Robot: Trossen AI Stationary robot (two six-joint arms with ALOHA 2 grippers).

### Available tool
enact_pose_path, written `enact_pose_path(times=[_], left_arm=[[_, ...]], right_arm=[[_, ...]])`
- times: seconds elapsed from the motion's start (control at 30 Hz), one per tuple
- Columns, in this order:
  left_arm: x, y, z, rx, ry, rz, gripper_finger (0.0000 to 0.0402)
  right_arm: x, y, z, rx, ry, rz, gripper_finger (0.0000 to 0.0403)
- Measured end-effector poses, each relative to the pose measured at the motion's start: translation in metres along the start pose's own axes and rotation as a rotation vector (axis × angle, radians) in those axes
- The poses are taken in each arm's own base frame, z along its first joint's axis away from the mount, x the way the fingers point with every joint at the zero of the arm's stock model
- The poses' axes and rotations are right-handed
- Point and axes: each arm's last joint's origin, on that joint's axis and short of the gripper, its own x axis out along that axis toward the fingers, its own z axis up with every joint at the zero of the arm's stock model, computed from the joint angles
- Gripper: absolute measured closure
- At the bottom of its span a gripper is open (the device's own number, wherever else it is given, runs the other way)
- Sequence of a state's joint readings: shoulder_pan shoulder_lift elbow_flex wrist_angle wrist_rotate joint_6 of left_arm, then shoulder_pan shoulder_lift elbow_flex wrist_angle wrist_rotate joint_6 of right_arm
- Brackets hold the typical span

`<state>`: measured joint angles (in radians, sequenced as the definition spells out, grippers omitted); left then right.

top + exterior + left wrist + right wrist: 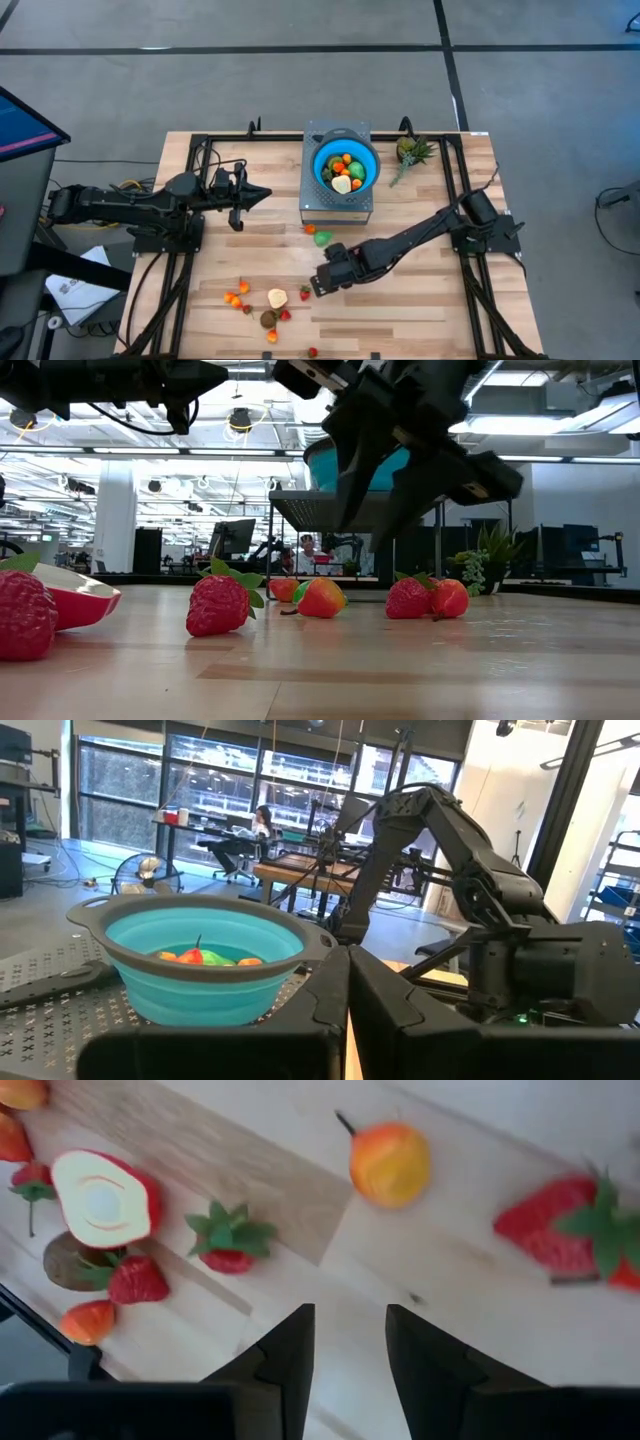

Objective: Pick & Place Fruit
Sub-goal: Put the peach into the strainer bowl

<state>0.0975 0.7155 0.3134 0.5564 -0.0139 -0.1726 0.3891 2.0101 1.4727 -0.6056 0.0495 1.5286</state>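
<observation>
my right pincer (pixel 348 1342) hovers narrow and empty over the worktop (pixel 300 1190). the strawberry (pixel 228 1240) looks light, hard, slick: i grip across its body.

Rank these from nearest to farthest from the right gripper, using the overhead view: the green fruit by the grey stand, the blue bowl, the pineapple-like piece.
Measured from the right gripper:
1. Green fruit, just beyond it on the bare wood.
2. Blue bowl, on the grey stand at the table's far middle.
3. Pineapple-like piece, far right corner area.
</observation>
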Motion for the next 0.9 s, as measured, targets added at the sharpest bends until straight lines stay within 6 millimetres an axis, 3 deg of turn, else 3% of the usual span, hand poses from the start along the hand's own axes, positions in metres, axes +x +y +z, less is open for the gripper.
enact_pose_path(times=[0.43, 0.9], left_arm=[[0.000, 0.000, 0.000, 0.000, 0.000, 0.000, 0.0400], [0.000, 0.000, 0.000, 0.000, 0.001, 0.000, 0.0400]], right_arm=[[-0.005, -0.021, -0.041, 0.164, -0.004, -0.212, 0.0284], [-0.006, -0.029, -0.019, 0.172, -0.038, -0.303, 0.0284]])
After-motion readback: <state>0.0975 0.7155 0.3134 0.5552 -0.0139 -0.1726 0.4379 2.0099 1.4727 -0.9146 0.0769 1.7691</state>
